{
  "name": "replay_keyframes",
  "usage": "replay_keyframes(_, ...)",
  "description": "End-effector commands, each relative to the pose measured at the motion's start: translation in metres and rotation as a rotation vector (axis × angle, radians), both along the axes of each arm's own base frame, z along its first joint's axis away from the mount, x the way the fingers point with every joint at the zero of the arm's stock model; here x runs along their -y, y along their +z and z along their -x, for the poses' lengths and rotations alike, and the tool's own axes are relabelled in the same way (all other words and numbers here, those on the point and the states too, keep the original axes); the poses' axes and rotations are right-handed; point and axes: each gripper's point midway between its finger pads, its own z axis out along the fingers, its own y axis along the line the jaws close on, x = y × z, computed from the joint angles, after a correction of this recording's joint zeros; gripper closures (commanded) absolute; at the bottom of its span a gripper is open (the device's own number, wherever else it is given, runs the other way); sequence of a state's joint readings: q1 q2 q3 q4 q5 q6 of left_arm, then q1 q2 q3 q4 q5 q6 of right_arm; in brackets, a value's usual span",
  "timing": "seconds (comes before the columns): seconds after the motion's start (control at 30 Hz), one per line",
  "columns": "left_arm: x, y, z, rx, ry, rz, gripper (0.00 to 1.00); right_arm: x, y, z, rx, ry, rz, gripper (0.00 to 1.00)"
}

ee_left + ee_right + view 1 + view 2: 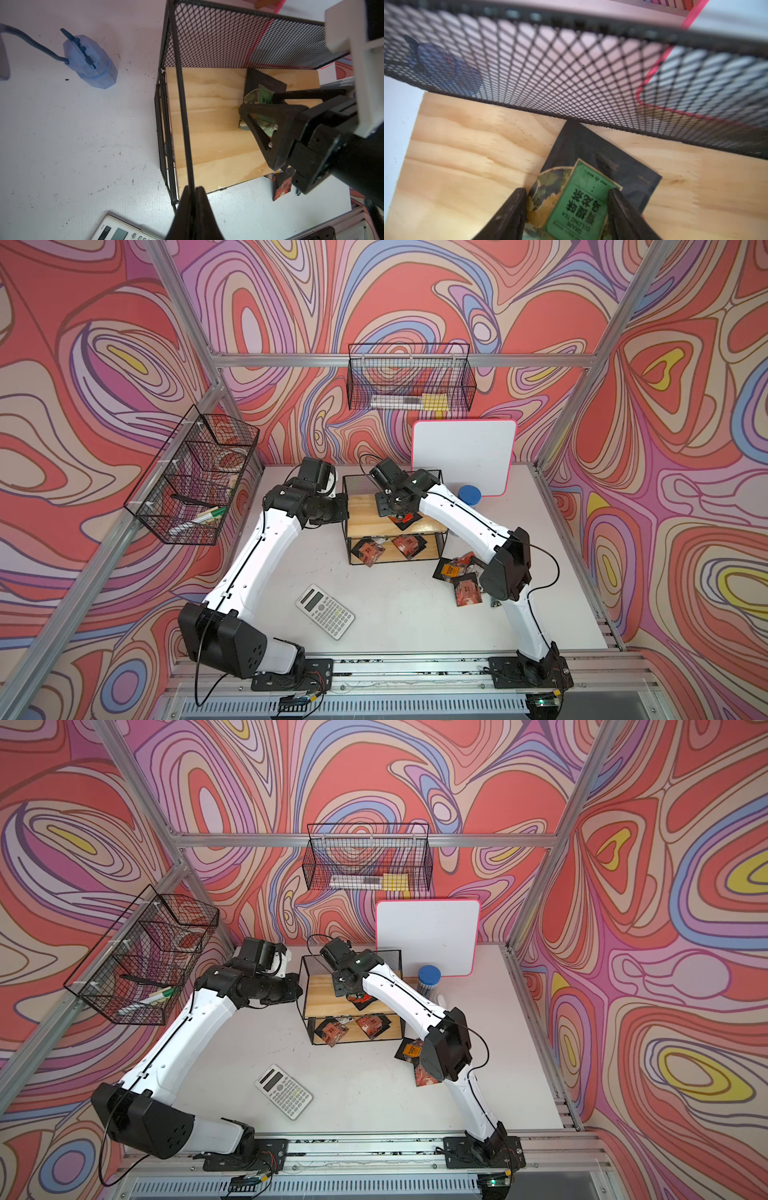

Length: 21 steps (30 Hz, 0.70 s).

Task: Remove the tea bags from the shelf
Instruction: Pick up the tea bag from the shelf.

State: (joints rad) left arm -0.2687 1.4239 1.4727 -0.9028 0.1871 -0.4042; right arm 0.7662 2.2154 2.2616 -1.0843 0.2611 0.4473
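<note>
The shelf (361, 514) (320, 994) stands mid-table, two wooden boards in a black wire frame. On its top board a green-labelled tea bag (577, 203) (264, 97) lies flat over a black sachet (591, 149). My right gripper (568, 193) (258, 102) stands open, one finger on each side of that green bag. My left gripper (195, 188) (344, 506) is shut on the shelf's front-left frame wire. Two tea bags (368, 551) (409, 545) lie on the lower board. Several more tea bags (451, 570) (426, 1077) lie on the table right of the shelf.
A calculator (325, 617) lies in front of the shelf. A whiteboard (463, 456) and a blue-lidded jar (469, 493) stand behind it at the right. Wire baskets hang on the left wall (195, 477) and the back wall (409, 379). A blue plastic piece (89, 60) sits left of the shelf.
</note>
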Motion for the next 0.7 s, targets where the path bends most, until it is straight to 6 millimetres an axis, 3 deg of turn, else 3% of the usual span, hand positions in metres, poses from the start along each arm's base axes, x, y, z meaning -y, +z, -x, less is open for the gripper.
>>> replay_keyframes(0.0, -0.001, 0.009, 0.000, 0.013, 0.004, -0.003, 1.00, 0.016, -0.031, 0.016, -0.108, -0.015, 0.074, 0.43)
replay_keyframes(0.3, -0.001, 0.009, 0.000, 0.011, 0.003, -0.001, 1.00, 0.020, -0.036, 0.016, -0.118, -0.032, 0.097, 0.64)
replay_keyframes(0.67, -0.001, 0.009, 0.000, 0.011, 0.006, -0.001, 1.00, 0.014, -0.020, 0.008, -0.081, -0.034, 0.056, 0.86)
